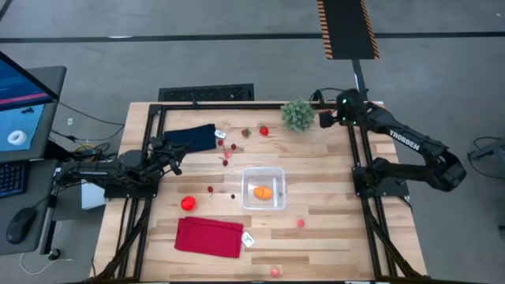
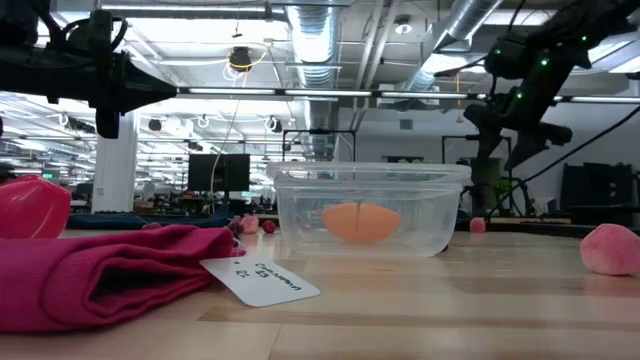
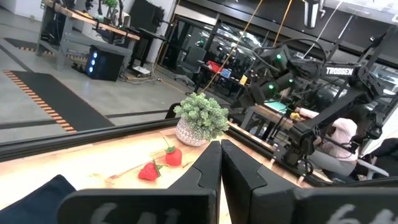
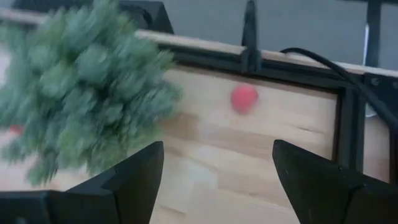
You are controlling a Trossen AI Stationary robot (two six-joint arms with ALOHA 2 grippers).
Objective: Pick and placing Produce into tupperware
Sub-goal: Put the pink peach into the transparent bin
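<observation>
Right gripper (image 1: 325, 117), upper right of the high view beside the green plant ball (image 1: 297, 114): fingers spread wide, nothing between them; its wrist view shows bare wood and one small red piece (image 4: 244, 98) lying ahead near the table frame.

Left gripper (image 1: 175, 155), left of centre in the high view at the edge of the navy cloth (image 1: 193, 136): fingers pressed together, empty. The arm looks parked.

Tupperware (image 1: 263, 188): centre of the table, upright, lid off. Contents: one orange piece (image 1: 262, 191), confirmed through the clear wall in the low view (image 2: 362, 221). No other item is visible inside.

Produce outside the container, by place in the high view:
- red strawberry (image 1: 263, 130) and a smaller red piece (image 1: 245, 132), upper centre, near the plant ball;
- cluster of small red and pink pieces (image 1: 227, 148) just right of the navy cloth;
- two tiny pieces, one red and one black, left of the container;
- larger red piece (image 1: 188, 203), lower left, just above the red cloth (image 1: 208, 237);
- pink piece (image 1: 301, 223), below and right of the container;
- pink piece (image 1: 275, 271), bottom edge.

Status, as a judgement: early stage. One item placed, roughly ten loose, scattered on all sides of the container. The right gripper appears poised for a pick among the pieces near the plant ball; which one cannot be told.
</observation>
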